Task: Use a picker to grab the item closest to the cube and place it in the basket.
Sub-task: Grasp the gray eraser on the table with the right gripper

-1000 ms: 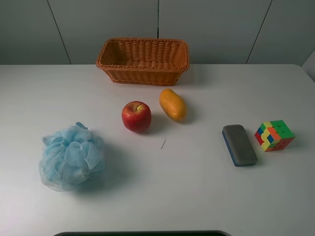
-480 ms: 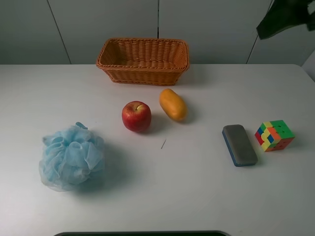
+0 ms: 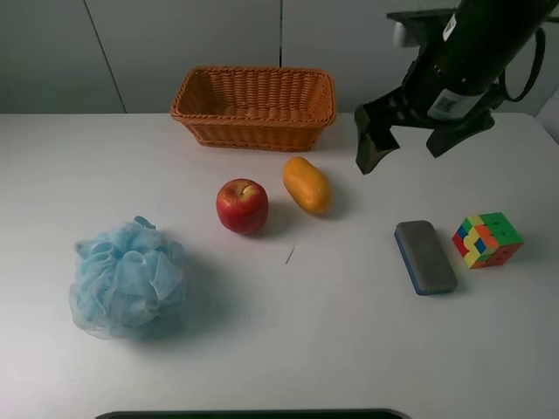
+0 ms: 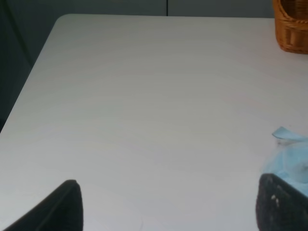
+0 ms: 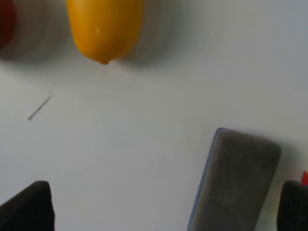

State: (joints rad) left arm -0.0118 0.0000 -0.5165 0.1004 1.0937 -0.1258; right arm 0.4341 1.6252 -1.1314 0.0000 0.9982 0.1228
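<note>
The item, a grey-topped, blue-based block (image 3: pixel 425 257), lies flat on the white table just left of the multicoloured cube (image 3: pixel 486 240). The right wrist view shows the block (image 5: pixel 236 178) below and ahead of the camera. My right gripper (image 3: pixel 410 144), the black picker, hangs open above the table, behind the block and right of the basket (image 3: pixel 253 106). Its fingertips (image 5: pixel 29 207) stand wide apart with nothing between them. My left gripper (image 4: pixel 171 207) is open and empty over bare table; it is out of the high view.
An orange-yellow mango (image 3: pixel 307 185) and a red apple (image 3: pixel 242 206) lie in front of the basket. The mango also shows in the right wrist view (image 5: pixel 105 26). A light-blue bath pouf (image 3: pixel 128 278) sits at the front left, beside my left gripper (image 4: pixel 293 154).
My right arm has come into view from the upper right and dropped down and to the left, now hanging over the table behind the block. The objects have not moved.
</note>
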